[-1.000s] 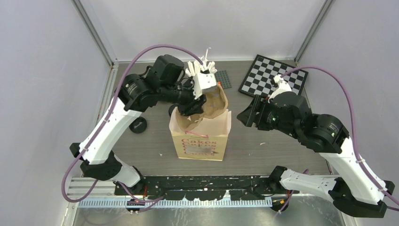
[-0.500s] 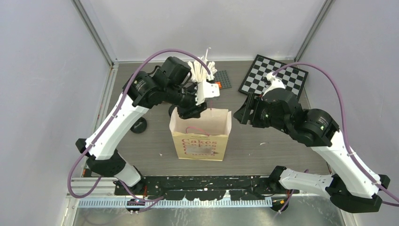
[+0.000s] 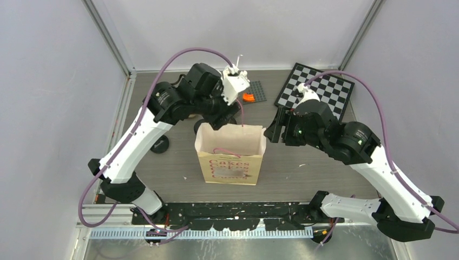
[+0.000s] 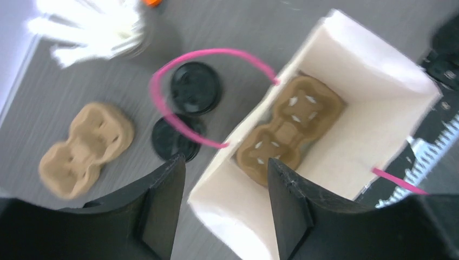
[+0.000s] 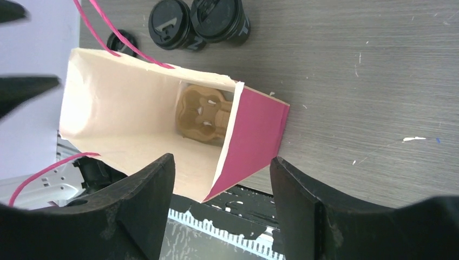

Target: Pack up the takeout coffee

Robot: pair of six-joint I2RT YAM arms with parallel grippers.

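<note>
I see an upright cream paper bag (image 3: 230,162) with pink handles on the grey tabletop (image 3: 303,181). A tan pulp two-cup tray (image 4: 287,130) lies at its bottom. A second tan tray (image 4: 86,146) lies outside, and a black-and-white chequered board (image 3: 338,91) sits far right.

Under my right wrist, one dark takeout coffee cup (image 5: 169,24) and its twin cup (image 5: 219,19), black lids on, stand upright side by side just beside the paper bag (image 5: 124,103).

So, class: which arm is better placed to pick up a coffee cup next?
Left. The left pincer, open, hangs beside both cups; the right pincer hangs farther off, over the bag.
</note>
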